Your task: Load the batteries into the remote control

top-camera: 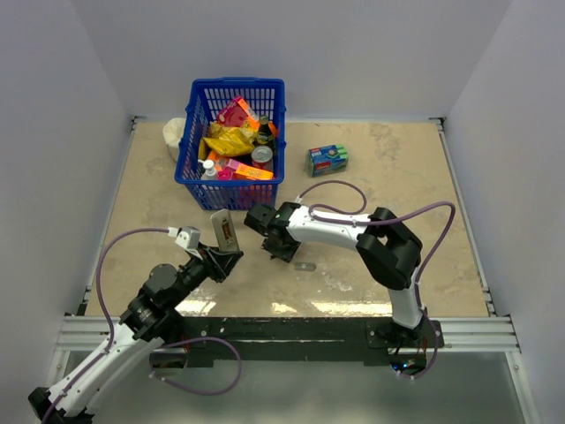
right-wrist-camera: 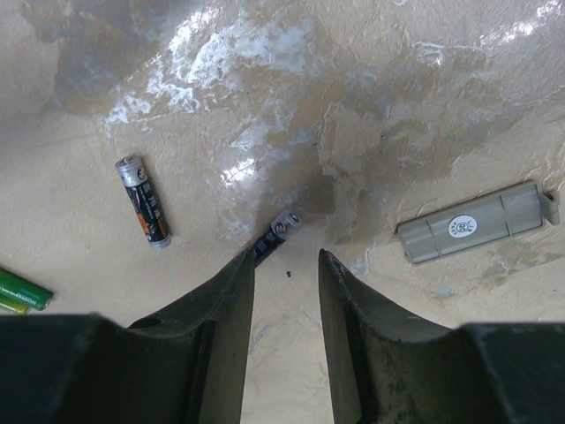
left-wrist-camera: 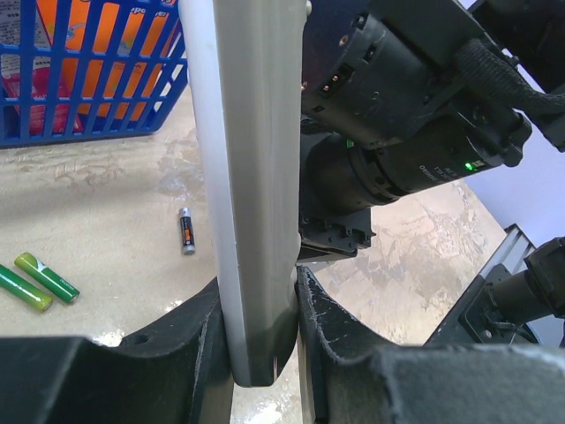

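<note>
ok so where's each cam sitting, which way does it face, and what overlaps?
Top: above and behind the bases, looking down on the table; left arm cut off by the bottom edge, right arm whole.
Left wrist: looks along the left gripper, shut on the remote, toward the basket; right arm fills the right.
Right wrist: looks down at the table past the open right gripper; battery, second battery by one finger, cover.
Shared: both wrist views show the green sticks and the battery.
</note>
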Controlling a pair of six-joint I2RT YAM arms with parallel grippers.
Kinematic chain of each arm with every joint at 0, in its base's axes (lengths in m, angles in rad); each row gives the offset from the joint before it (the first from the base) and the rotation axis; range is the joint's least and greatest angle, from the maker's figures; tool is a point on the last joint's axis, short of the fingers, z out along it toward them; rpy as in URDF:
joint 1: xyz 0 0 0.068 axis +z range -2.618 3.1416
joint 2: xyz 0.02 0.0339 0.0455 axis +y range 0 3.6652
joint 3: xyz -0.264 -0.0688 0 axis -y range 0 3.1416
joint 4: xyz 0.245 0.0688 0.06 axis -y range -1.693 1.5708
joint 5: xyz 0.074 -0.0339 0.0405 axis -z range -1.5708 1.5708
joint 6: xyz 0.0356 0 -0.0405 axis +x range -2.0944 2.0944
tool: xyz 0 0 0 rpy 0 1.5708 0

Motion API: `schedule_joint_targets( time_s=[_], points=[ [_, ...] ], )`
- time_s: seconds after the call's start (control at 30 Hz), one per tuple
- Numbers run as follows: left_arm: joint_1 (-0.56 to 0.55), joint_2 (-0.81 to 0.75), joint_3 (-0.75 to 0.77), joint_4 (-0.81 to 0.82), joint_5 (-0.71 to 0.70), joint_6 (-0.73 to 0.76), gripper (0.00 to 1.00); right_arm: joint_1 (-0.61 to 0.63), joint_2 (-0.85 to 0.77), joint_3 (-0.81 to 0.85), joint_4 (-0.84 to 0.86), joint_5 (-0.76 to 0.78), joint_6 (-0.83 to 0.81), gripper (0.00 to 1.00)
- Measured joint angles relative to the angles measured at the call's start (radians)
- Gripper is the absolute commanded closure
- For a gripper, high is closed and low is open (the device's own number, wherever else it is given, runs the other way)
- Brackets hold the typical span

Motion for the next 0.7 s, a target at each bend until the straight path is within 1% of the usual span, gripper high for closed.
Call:
schedule_joint_targets(
  time_s=[0.7],
  points=[
    [0.000,-0.006,0.000,-0.010,-0.002,0.000,1.00,-0.038,0.070,0.055,-0.019,-0.019,0.020,0.71]
  ],
)
